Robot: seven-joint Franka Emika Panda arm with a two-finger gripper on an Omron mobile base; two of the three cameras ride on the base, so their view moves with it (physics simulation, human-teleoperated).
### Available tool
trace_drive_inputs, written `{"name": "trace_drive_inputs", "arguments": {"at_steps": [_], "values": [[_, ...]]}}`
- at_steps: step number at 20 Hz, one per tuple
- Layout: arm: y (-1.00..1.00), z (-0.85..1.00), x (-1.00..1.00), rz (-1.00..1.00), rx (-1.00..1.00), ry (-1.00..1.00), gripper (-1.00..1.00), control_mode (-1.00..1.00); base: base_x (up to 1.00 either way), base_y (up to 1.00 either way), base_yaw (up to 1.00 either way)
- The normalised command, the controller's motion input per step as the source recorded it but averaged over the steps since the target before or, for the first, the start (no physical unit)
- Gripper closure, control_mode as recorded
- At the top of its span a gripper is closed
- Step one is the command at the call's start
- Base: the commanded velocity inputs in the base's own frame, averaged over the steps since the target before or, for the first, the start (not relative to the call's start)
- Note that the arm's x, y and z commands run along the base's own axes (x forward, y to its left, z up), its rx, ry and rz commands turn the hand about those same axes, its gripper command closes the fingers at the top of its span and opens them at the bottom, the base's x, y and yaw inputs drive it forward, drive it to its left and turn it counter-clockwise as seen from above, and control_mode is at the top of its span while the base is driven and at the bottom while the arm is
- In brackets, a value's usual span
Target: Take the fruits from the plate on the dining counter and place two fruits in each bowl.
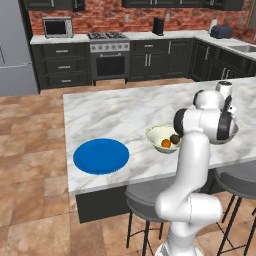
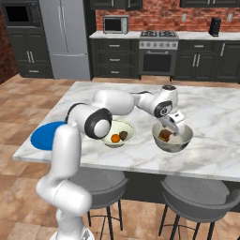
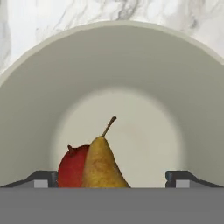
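Marble counter [image 2: 220, 112]; gripper [image 2: 172, 127] over grey bowl [image 2: 183, 140]

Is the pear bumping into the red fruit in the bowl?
Touching. In the hand view the pear overlaps the red fruit with no gap, inside the grey bowl.

- A home kitchen, rendered.
- Red brick back wall [image 1: 105, 20] behind dark cabinets [image 1: 62, 65] with pale tops.
- Stainless range [image 1: 110, 59] with gas burners, set between the cabinets.
- Microwave [image 1: 57, 27] on the counter; a tall steel fridge [image 2: 65, 37] to one side.
- Toaster [image 1: 221, 32] and sink [image 1: 245, 48] along the side run.
- Terracotta tile floor [image 1: 30, 145].
- Marble-topped dining counter [image 1: 125, 110] with round grey bar stools [image 2: 201, 197] tucked under its near edge.
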Motion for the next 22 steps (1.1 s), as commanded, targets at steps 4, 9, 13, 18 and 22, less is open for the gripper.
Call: {"name": "trace_drive_inputs", "arguments": {"at_steps": [4,9,13,18,22], "values": [[-0.04,0.62,-0.81,0.0,0.0,-0.07,-1.0,-1.0,0.0,0.0,0.0],[0.04,0.9,-0.78,0.0,0.0,-0.04,-1.0,-1.0,0.0,0.0,0.0],[0.74,0.88,-0.63,0.0,0.0,0.0,-1.0,-1.0,0.0,0.0,0.0],[1.0,0.66,-0.22,0.13,-0.01,0.0,-1.0,-1.0,0.0,0.0,0.0],[1.0,0.42,-0.35,0.23,-0.04,0.01,-1.0,-1.0,0.0,0.0,0.0]]}}
